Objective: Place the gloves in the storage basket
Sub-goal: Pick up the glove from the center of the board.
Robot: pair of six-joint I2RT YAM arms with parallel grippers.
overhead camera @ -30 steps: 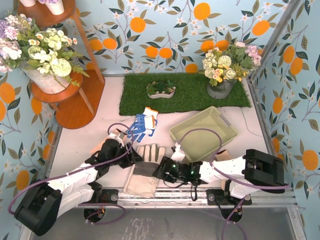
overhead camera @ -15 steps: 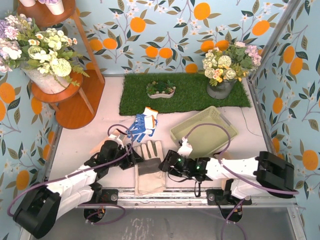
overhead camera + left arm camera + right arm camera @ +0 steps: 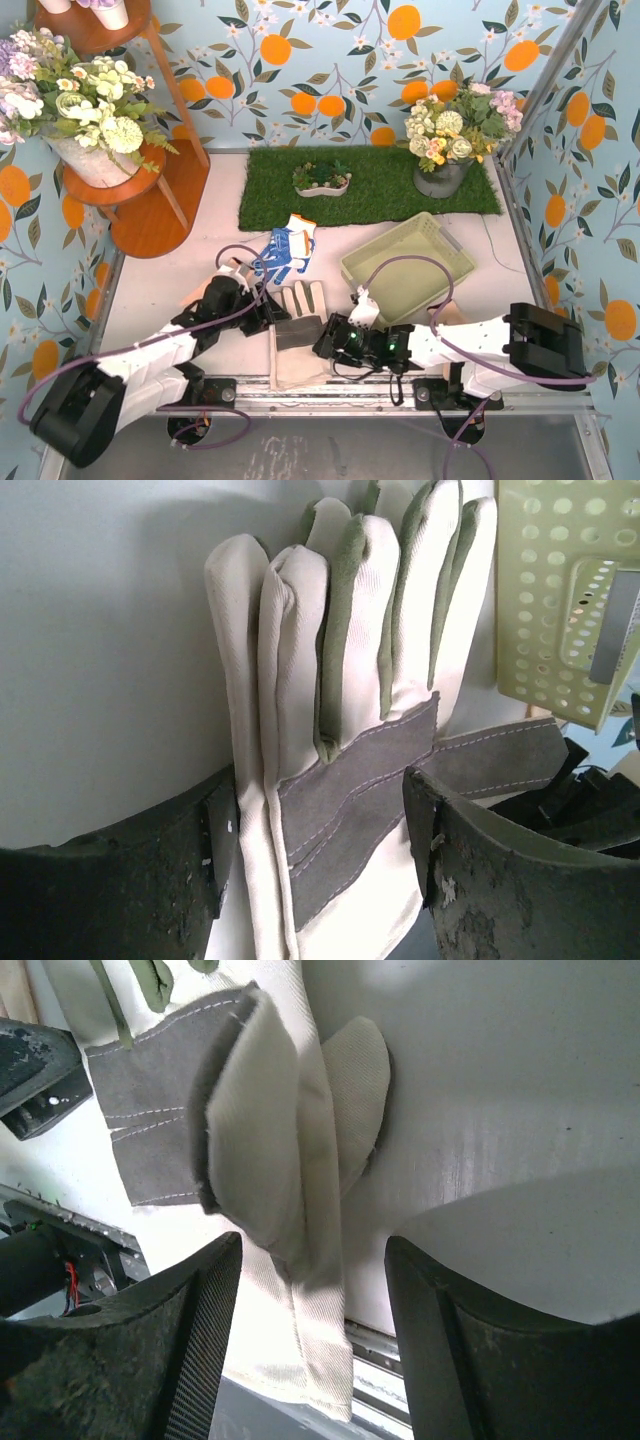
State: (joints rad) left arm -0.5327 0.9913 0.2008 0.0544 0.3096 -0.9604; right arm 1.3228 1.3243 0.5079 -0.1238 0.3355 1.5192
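The likeliest slip was a poor bite: the grey-and-cream work glove (image 3: 298, 318) was limp and lay partly folded on itself, so a pincer closing on only its top layer could have let it slide out, or the long cream cuff, which hung over the near edge of the desk (image 3: 145, 285), might have dragged and snagged on the rail there. With both arms crowded over one glove, their fingers could also have knocked together. The left pincer (image 3: 318, 800) stood open astride the glove just below its fingers, gripping nothing. The right pincer (image 3: 314, 1250) was open too, above the doubled-over thumb and grey palm band. The glove itself lay flat, fingers pointing away from the arms, with cream fabric, greenish strips between the fingers and a stitched grey patch across the knuckles. It lay just left of the pale green storage basket (image 3: 418, 240), outside it; no glove showed inside. A blue-and-white glove (image 3: 287, 245) lay farther back on the desk.
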